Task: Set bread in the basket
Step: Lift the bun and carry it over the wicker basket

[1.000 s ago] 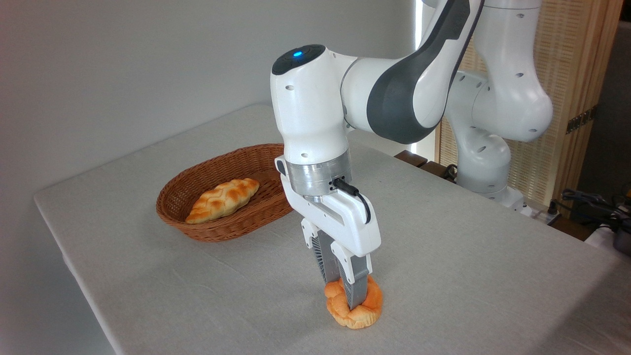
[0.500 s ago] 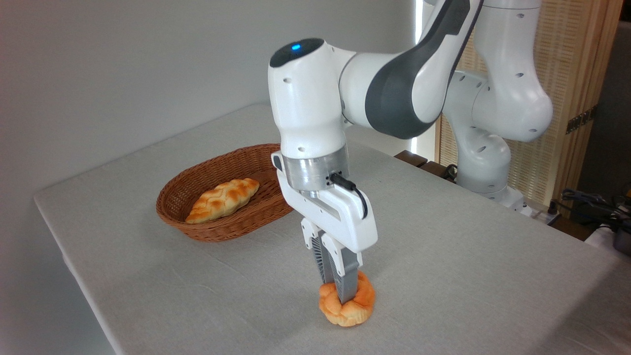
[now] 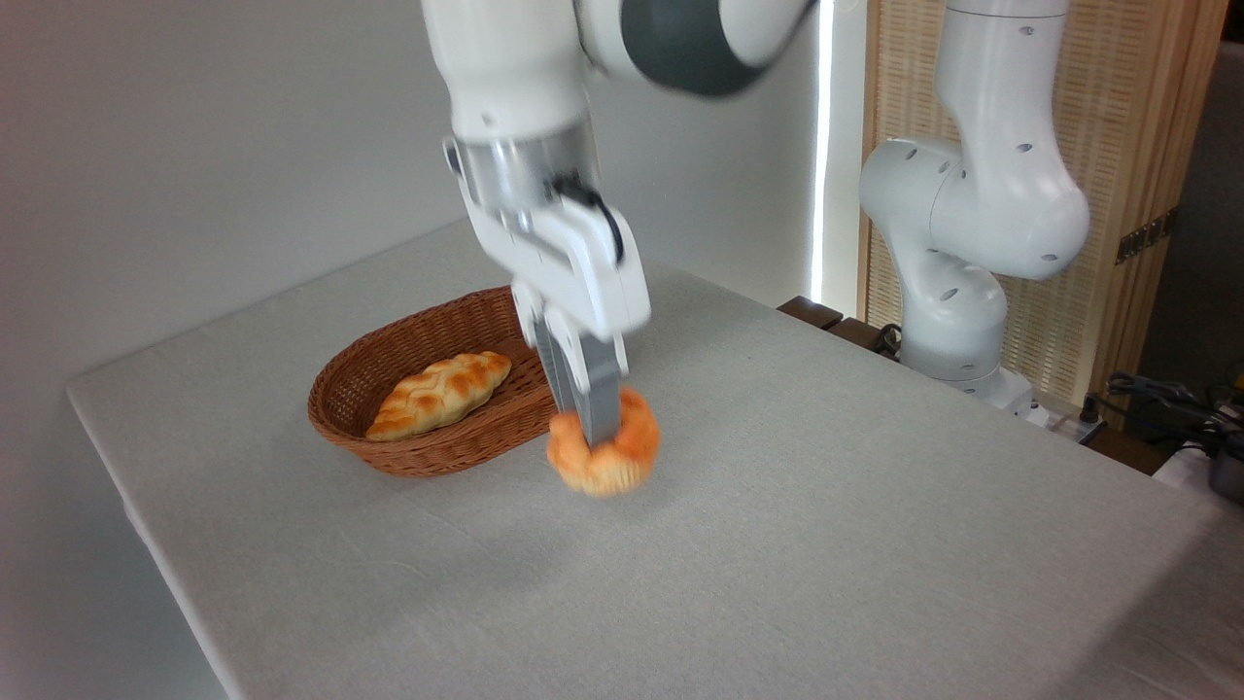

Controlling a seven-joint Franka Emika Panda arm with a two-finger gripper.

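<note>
The bread, a small round golden-orange bun, hangs in the air above the table, blurred by motion. My gripper is shut on it from above, its grey fingers pressed into the bun's middle. The bun hangs just right of the basket, an oval brown wicker basket on the table's left half, and partly covers its right rim in the picture.
An elongated braided loaf lies inside the basket. The grey cloth-covered table has its left and far edges in view. The arm's white base stands at the far right, with cables and a wooden screen behind it.
The gripper has lifted the bun off the table and carried it up and to the left, from the near middle of the table to beside the basket's right rim.
</note>
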